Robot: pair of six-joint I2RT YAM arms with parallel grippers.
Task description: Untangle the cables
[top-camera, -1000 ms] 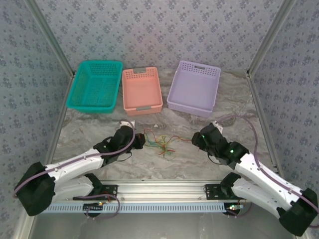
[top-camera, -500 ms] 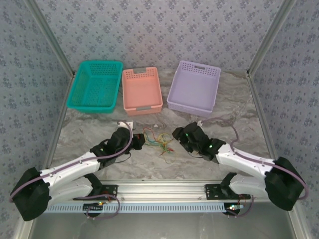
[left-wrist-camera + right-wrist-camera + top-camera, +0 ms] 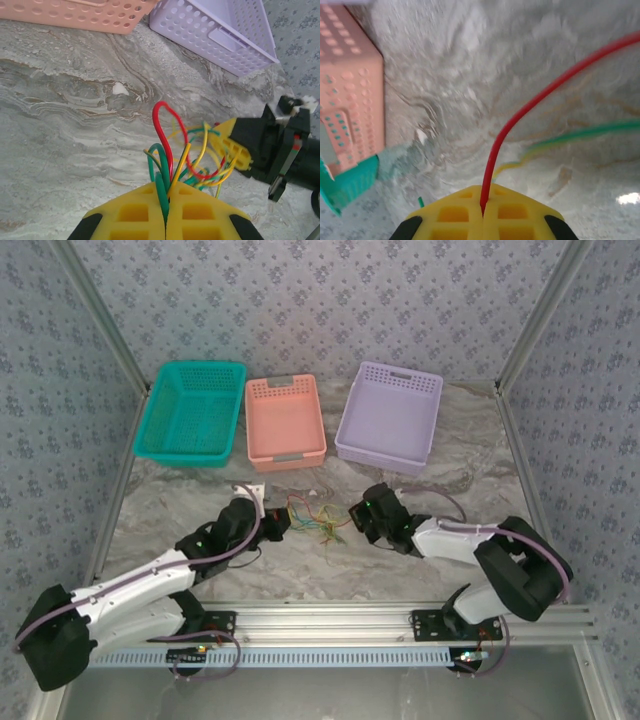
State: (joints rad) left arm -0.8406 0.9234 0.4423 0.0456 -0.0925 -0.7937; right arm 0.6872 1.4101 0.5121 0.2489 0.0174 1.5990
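Note:
A tangle of thin red, green and yellow cables (image 3: 318, 520) lies on the marble table between my two grippers. My left gripper (image 3: 282, 523) is at its left edge. In the left wrist view this gripper (image 3: 167, 194) is shut on green and yellow strands of the cables (image 3: 192, 160), which loop upward just beyond the yellow fingers. My right gripper (image 3: 356, 514) is at the tangle's right edge, and its yellow fingers (image 3: 232, 147) reach into the loops. In the right wrist view that gripper (image 3: 483, 209) is shut on a red cable (image 3: 530, 105), which arcs up to the right.
Three baskets stand at the back: teal (image 3: 200, 364), pink (image 3: 250, 420) and purple (image 3: 390, 455). The pink basket (image 3: 75, 17) and purple basket (image 3: 215, 30) stand beyond the tangle. A metal rail (image 3: 320, 615) runs along the near edge. Patterned walls enclose the table.
My right arm has swung left from the table's right side up to the tangle and now grips a red cable. The left gripper has stayed beside the tangle.

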